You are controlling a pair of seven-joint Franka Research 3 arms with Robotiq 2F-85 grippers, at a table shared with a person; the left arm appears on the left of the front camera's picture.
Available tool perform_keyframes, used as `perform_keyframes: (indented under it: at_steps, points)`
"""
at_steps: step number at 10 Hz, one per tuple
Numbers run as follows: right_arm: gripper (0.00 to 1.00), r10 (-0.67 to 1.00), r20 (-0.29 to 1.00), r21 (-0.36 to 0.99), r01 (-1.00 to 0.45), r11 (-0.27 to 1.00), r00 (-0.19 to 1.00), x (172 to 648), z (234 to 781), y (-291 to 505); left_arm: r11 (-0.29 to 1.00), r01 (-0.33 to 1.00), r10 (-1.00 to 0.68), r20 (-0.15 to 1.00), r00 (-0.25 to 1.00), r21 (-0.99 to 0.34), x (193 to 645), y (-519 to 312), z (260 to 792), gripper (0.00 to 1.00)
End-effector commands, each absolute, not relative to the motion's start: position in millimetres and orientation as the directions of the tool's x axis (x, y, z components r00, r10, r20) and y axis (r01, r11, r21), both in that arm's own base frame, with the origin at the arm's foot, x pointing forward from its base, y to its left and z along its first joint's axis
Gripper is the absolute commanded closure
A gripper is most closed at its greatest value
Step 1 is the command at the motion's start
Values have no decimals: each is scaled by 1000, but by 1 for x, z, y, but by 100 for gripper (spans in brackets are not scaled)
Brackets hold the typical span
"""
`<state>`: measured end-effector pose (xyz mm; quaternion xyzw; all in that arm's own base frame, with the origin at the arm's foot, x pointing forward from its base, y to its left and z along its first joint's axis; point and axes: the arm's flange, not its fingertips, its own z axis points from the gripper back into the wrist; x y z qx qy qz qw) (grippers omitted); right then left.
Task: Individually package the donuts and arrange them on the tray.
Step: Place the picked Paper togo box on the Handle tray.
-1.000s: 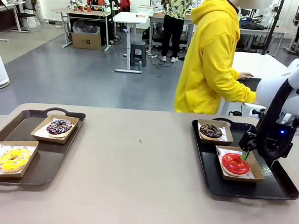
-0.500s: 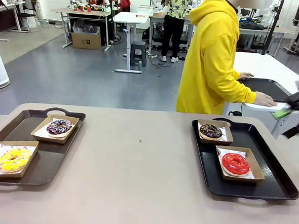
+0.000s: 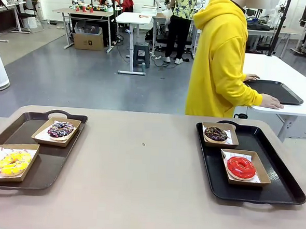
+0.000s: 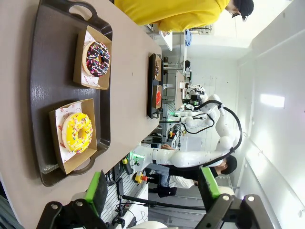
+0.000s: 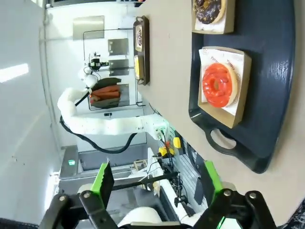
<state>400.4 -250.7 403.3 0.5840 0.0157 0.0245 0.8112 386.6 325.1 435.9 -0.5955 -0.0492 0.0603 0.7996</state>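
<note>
From the front, you have four donuts, each in its own open cardboard box, split between two dark trays on the bench (image 3: 144,166). On the left tray (image 3: 17,132) a sprinkled chocolate donut (image 3: 61,129) lies at the far end and the yellow donut (image 3: 14,163) at the near end. On the right tray (image 3: 286,187) a second chocolate donut (image 3: 215,134) sits far and the red donut (image 3: 241,167) near. A person in a yellow hoodie (image 3: 221,61) stands beyond the far edge, hands on another table.

In the left wrist view, your left claw (image 4: 155,193) is released, pads spread wide, nothing between them. It hangs off the near end of the left tray, so the yellow donut (image 4: 77,132) lies closest ahead of it and the sprinkled one (image 4: 97,58) beyond.

In the right wrist view, your right claw (image 5: 157,183) is likewise released and empty, well back from the bench. The red donut (image 5: 219,84) is the nearer box ahead of it, the chocolate one (image 5: 208,9) past that. Each arm is nearest its own tray, I judge.
</note>
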Motion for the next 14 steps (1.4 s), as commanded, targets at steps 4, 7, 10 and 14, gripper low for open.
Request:
perform_keyframes:
  at_steps: [4,7,10,14]
  points:
    - [4,46,214,928,-218,304,976,402,385,-251,288,-56,169,-6,986,-956,385,323,439,0]
    - [4,68,103,951,-119,285,992,403,381,-261,288,-56,169,-6,986,-956,385,323,439,0]
    - [4,68,103,951,-119,285,992,403,381,-261,288,-56,169,-6,986,-956,385,323,439,0]
    - [4,68,103,951,-119,285,992,403,381,-261,288,-56,169,-6,986,-956,385,323,439,0]
